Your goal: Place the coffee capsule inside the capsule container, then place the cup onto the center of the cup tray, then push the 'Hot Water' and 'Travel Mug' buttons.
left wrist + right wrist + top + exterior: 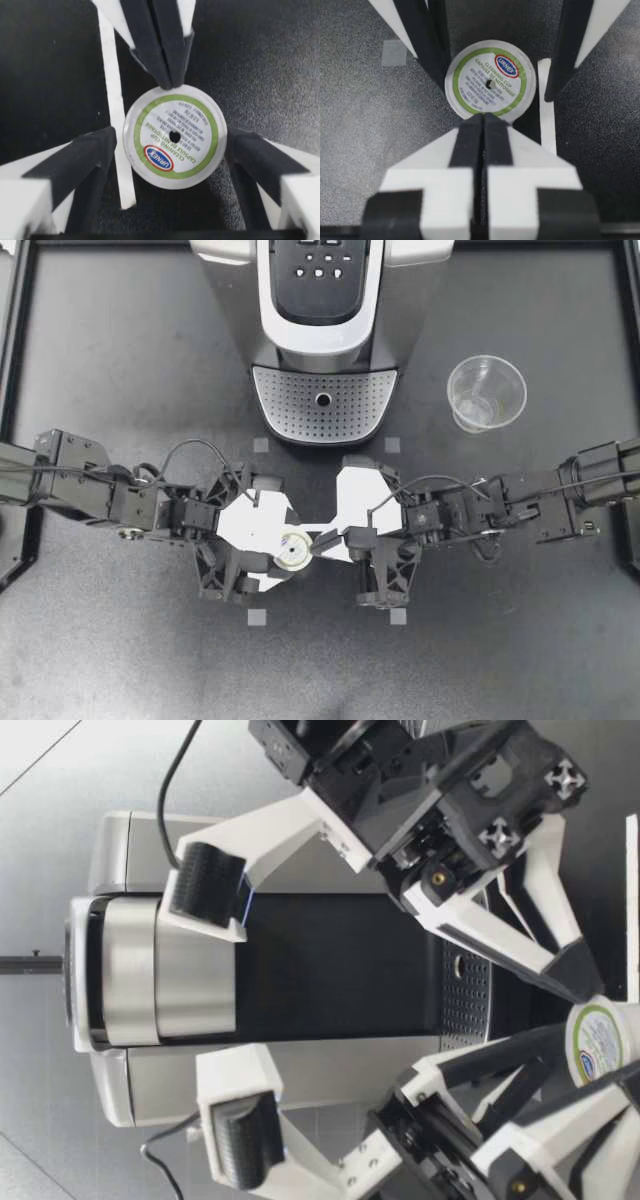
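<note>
Capsule (293, 548) on table, lid up, at 6 o'clock of machine (322, 300). Left gripper (288, 550) spread wide, straddling capsule: one finger against it, other just clear, so no grip yet. Right gripper (327, 542) pinched together, empty, tips on rim at capsule's 3 o'clock, likely steadying it for left's pinch. Cup (486, 392) at 3 o'clock of tray (290, 410), untouched.
</note>
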Available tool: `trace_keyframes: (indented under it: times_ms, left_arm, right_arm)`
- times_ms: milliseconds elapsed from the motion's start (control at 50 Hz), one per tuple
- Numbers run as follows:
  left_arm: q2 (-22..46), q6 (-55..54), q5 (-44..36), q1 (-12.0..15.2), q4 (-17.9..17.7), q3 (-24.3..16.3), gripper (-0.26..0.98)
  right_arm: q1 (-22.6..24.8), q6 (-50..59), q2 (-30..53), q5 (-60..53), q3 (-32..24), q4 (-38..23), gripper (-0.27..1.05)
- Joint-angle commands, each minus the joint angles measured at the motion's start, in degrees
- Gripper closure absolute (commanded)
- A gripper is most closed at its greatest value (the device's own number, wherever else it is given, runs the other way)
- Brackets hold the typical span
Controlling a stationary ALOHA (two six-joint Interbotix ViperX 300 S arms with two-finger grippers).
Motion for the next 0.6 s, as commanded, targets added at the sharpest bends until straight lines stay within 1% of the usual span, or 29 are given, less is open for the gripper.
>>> trace_keyframes:
  times_ms: [0,320,420,580]
  left_arm:
    - [-0.8,0.2,-0.3,0.2,0.1,-1.4,-0.04]
    - [-0.1,0.3,0.5,0.2,0.1,-2.2,-0.02]
    - [-0.1,0.0,0.9,0.2,0.1,-2.2,0.03]
    - [-0.2,-0.4,1.6,0.2,0.1,-2.3,0.16]
  right_arm:
    - [0.4,-0.1,-0.7,-0.2,-1.2,0.0,0.7]
    - [0.4,-0.2,-0.4,-0.2,-1.8,0.0,0.7]
    - [0.4,-0.2,-0.4,-0.2,-1.9,0.0,0.7]
    - [0.4,-0.2,-0.5,-0.2,-1.9,-0.1,0.7]
